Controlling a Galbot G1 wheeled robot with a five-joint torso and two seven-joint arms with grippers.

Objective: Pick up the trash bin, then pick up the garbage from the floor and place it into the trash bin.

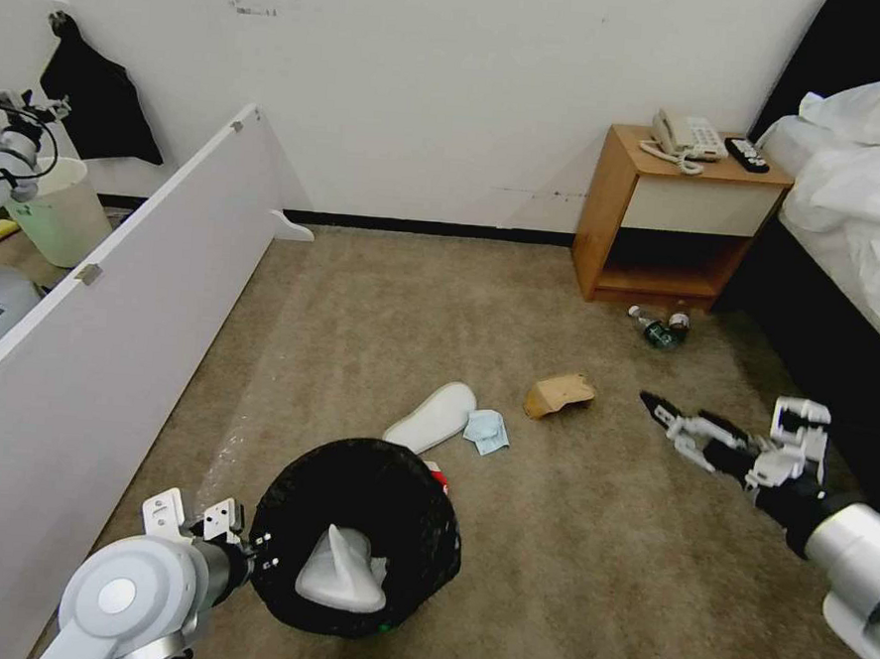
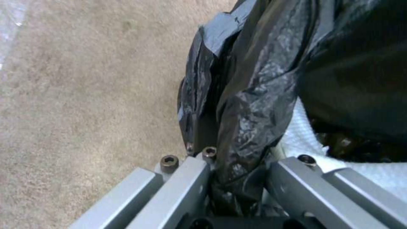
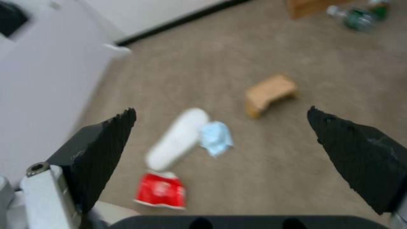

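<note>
The trash bin [image 1: 418,527], round and lined with a crinkly black bag [image 2: 254,105], is held above the carpet at the lower left. My left gripper [image 1: 260,549] [image 2: 239,178] is shut on its rim. One white slipper [image 1: 341,574] lies inside it. On the floor beyond lie another white slipper [image 1: 433,417] [image 3: 178,141], a light-blue cloth [image 1: 486,431] [image 3: 216,138], a red packet [image 3: 161,190], a brown cardboard piece [image 1: 559,394] [image 3: 269,93] and plastic bottles [image 1: 659,329] [image 3: 358,17]. My right gripper [image 1: 665,419] [image 3: 221,110] hovers open above the carpet, right of the cardboard.
A long white panel [image 1: 115,280] runs along the left. A wooden nightstand [image 1: 606,210] with a phone and a remote stands at the back wall, beside the bed [image 1: 866,196] on the right. A pale bucket [image 1: 60,212] sits behind the panel.
</note>
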